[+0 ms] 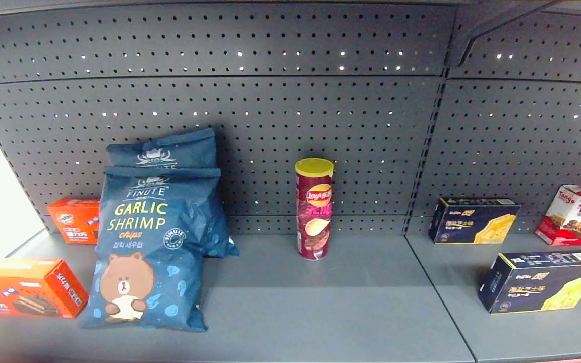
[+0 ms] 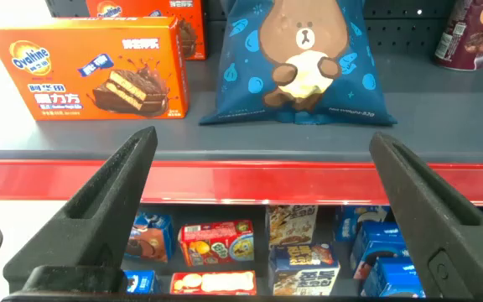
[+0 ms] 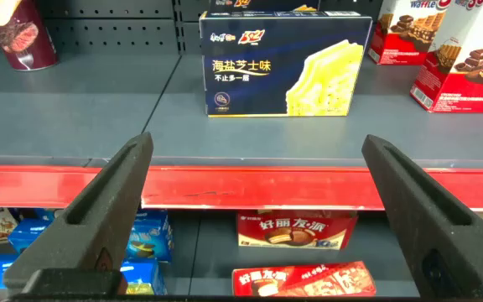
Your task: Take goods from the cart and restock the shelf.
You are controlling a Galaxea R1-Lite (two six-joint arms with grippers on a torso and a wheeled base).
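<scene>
Head: shelf (image 1: 321, 302) part stocked. Chips can (image 1: 314, 209) upright mid, shrimp chips bags (image 1: 149, 252) on its left, gaps between.
L wrist: left tool (image 2: 264, 141) wide, empty, facing shrimp chips bag.
R wrist: right tool (image 3: 258, 144) wide, empty, facing navy box (image 3: 283, 63).
You've most restocking left, imo.

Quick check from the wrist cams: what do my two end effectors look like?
The left end effector has two matte black fingers. Each is a long, flat-faced wedge, thick at the base and narrowing to a blunt tip, with a ridge along the inner edge. The right end effector is the same build and colour, plain and unmarked.
</scene>
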